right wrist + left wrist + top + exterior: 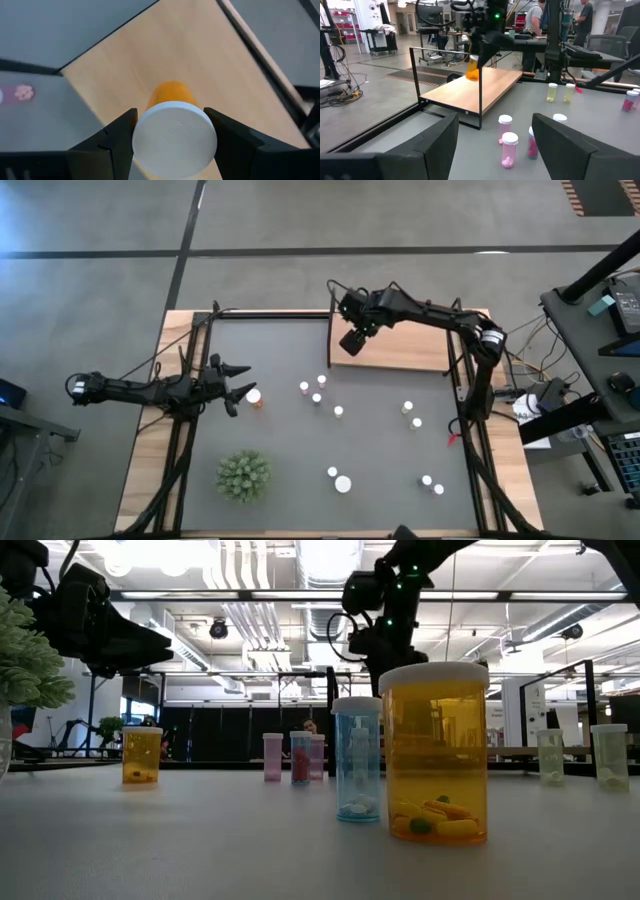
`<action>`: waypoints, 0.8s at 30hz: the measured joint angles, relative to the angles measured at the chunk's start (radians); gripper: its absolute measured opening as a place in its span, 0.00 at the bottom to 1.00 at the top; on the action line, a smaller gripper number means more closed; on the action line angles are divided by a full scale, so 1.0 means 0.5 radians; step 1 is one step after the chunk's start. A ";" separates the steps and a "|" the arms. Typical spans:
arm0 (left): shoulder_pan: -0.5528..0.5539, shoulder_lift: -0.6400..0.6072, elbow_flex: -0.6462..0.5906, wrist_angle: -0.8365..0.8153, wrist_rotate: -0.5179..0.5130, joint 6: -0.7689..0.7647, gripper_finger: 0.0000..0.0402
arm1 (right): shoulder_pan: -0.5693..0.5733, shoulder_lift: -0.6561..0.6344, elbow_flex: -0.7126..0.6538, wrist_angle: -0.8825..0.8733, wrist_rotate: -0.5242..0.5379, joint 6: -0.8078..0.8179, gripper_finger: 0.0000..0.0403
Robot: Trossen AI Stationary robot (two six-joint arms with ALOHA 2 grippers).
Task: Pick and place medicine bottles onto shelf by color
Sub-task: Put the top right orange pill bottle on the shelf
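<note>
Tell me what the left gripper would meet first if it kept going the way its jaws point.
Probably the right arm, passing above the bottles on the way; the left gripper stands open and empty, aimed across the mat toward the shelf. Depth is uncertain.

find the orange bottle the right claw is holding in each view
High view: the white-capped orange medicine bottle is hidden under the right claw, over the flat light-wood shelf.
Low view: cannot tell; the claw hangs at top centre.
Left wrist view: orange bottle in that claw, above the shelf's near end.
Right wrist view: white cap centre, between the fingers.
Shared landmark: the shelf.
</note>
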 joint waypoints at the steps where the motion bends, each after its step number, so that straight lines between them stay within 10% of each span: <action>1: 0.000 0.000 0.000 0.000 0.000 0.000 0.59 | -0.023 0.006 0.000 0.015 -0.016 -0.042 0.52; 24: 0.000 0.000 0.000 0.000 0.000 -0.001 0.59 | -0.322 0.098 0.000 0.313 -0.308 -0.463 0.52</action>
